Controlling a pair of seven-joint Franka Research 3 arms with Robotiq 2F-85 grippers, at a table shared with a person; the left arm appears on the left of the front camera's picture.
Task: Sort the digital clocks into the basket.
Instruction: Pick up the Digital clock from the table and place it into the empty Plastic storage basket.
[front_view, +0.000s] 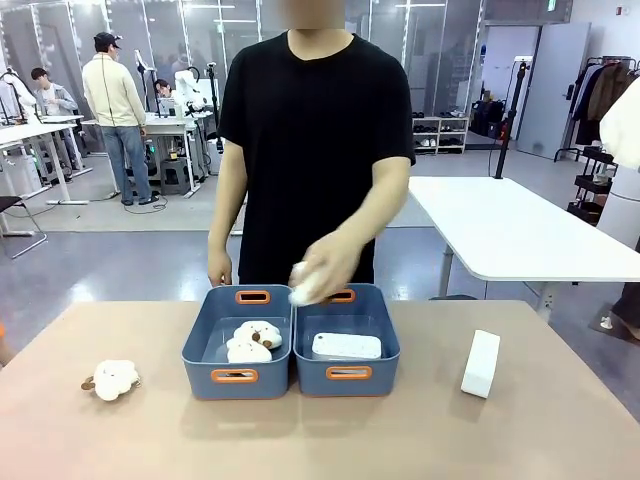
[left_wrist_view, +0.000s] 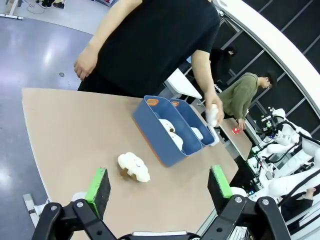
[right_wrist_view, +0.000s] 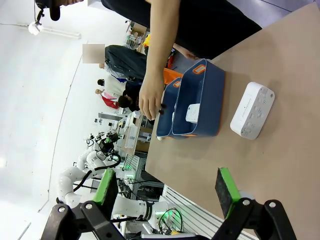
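On the tan table the right-hand basket holds one digital clock lying flat — the other digital clock stands at its 3 o'clock, on the tabletop. Left gripper and right gripper both hang spread wide, empty.

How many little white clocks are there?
2. The lying clock is inside the right basket. The standing clock is on the table, further right. The person's hand holds something white and blurry; I cannot tell what it is.
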